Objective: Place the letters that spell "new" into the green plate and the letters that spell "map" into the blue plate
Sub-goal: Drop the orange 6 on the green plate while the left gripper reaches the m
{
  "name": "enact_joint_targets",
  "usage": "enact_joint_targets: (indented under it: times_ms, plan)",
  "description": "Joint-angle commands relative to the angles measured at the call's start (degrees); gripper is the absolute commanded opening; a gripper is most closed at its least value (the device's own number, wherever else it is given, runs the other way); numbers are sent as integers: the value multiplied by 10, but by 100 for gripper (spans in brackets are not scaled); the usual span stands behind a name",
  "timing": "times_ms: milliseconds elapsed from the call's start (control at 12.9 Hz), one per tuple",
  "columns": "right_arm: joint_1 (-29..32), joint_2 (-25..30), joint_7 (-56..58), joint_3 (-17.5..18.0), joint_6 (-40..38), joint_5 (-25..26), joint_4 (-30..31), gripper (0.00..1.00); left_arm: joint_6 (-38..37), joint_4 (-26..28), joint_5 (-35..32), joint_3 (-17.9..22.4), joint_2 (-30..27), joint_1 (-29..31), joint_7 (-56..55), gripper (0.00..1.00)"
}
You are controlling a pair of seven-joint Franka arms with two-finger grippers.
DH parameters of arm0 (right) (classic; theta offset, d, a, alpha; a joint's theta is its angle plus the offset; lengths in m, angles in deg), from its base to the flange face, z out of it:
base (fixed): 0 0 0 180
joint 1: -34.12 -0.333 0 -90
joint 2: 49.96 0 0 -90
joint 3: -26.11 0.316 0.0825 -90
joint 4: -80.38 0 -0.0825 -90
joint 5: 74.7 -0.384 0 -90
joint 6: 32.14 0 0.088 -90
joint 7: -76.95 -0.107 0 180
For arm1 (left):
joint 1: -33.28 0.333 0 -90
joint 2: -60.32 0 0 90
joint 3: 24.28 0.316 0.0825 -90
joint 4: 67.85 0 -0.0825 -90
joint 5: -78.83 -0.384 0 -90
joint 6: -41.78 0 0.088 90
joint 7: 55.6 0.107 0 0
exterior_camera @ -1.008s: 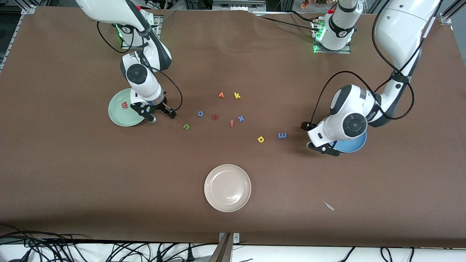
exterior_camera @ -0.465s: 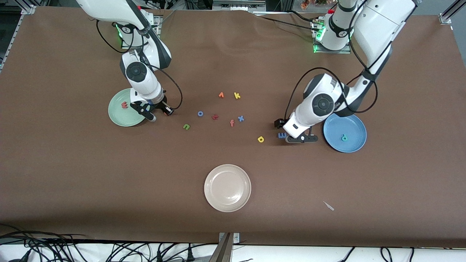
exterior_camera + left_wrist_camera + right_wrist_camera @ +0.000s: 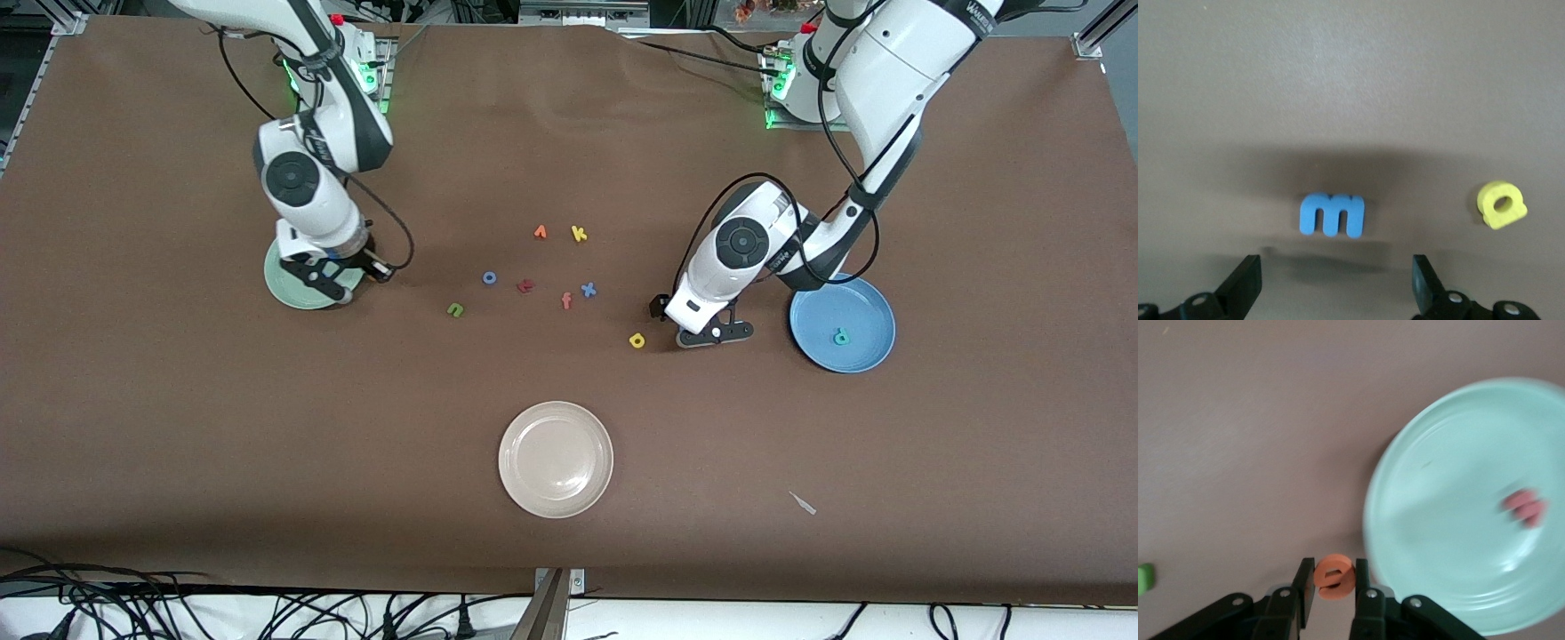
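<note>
My right gripper [image 3: 351,281] [image 3: 1333,570] is shut on the orange "e" [image 3: 1334,577], just off the rim of the green plate [image 3: 289,289] [image 3: 1451,487]. The pinkish "w" [image 3: 1524,507] lies in that plate. The green "n" [image 3: 455,309] lies on the table toward the middle. My left gripper [image 3: 700,322] [image 3: 1336,280] hangs open over the blue "m" [image 3: 1332,214], its fingers apart on either side. The yellow "a" [image 3: 637,340] [image 3: 1501,205] lies beside the "m". The teal "p" [image 3: 839,337] lies in the blue plate [image 3: 827,307].
A cream plate [image 3: 556,427] sits near the front edge. In mid-table lie an orange "v" [image 3: 540,232], a yellow "k" [image 3: 579,234], a blue "o" [image 3: 489,277], a dark red "t" [image 3: 525,285], a pink "f" [image 3: 566,301] and a blue "x" [image 3: 588,289].
The right gripper shut on the "e" and carried it toward the green plate. The left arm swung from over the blue plate to over the "m", still open.
</note>
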Motion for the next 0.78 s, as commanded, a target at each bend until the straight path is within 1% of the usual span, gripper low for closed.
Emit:
enact_joint_targets:
  times_ms: [0, 78, 155, 233, 310, 388, 465, 542, 698]
  plan:
    - [0, 41, 111, -61, -41, -3, 25, 13, -4, -26, -22, 0, 15, 1, -11, 98]
    - [0, 45, 134, -80, -34, -3, 49, 13, -4, -28, -22, 0, 18, 1, -9, 96]
    - [0, 49, 143, -88, -28, -3, 74, 14, -4, -30, -24, 0, 19, 1, -8, 95]
    - [0, 50, 145, -91, -25, -3, 88, 17, -4, -30, -29, 0, 22, 2, -7, 94]
    - [0, 47, 149, -96, -27, -3, 90, 30, -4, -30, -42, 0, 26, 1, -5, 93]
    - [0, 46, 149, -103, -29, -3, 90, 75, -5, -30, -57, 0, 28, 1, 1, 92]
    - [0, 46, 149, -104, -30, -3, 88, 99, -8, -30, -58, 0, 26, 1, 10, 92]
    - [0, 48, 146, -103, -30, -3, 84, 99, -13, -30, -58, 0, 26, -1, 15, 92]
    - [-2, 44, 142, -91, -25, -1, 63, 99, -28, -30, -59, 0, 25, -3, 16, 86]
